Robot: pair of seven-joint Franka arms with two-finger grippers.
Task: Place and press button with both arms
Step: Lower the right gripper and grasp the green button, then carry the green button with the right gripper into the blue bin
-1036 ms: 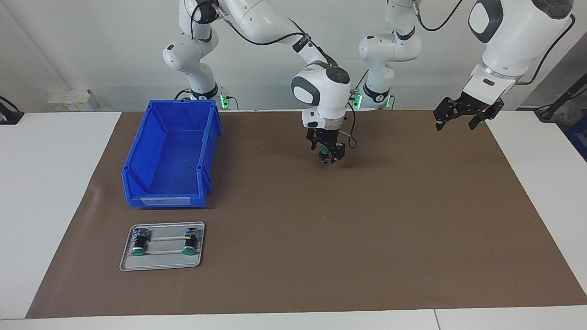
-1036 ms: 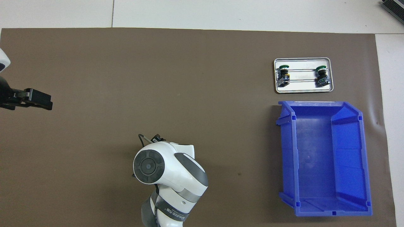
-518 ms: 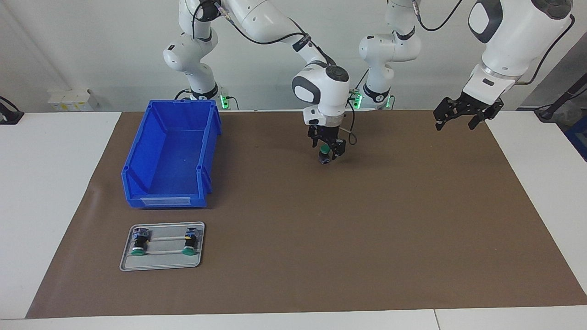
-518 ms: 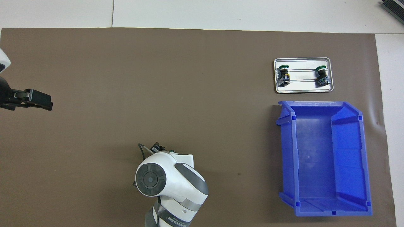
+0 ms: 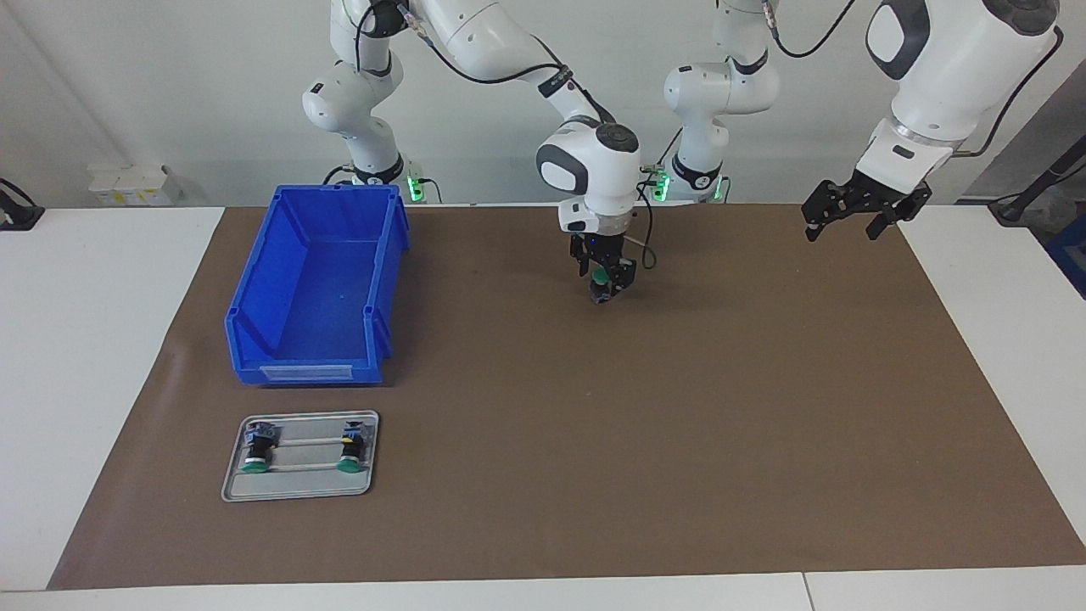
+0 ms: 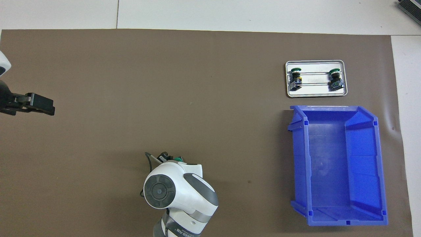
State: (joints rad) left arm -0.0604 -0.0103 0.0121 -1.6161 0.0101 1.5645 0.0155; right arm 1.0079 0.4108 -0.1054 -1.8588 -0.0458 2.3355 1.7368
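Right gripper [image 5: 604, 287] now lower than a second ago, down at the brown mat [image 5: 594, 441] near the robots, fingers apparently narrowing around the small green-capped push-button [image 5: 601, 277]. Grip or release: cannot tell. Left gripper [image 5: 853, 214] wide open, empty, waiting over the mat's edge; the right one lifting the button probably next.

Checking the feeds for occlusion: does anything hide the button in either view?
Facing view: the button shows between the right gripper's fingers, unobstructed. Overhead view: the right arm's wrist covers nearly all of it; only a green sliver peeks out.
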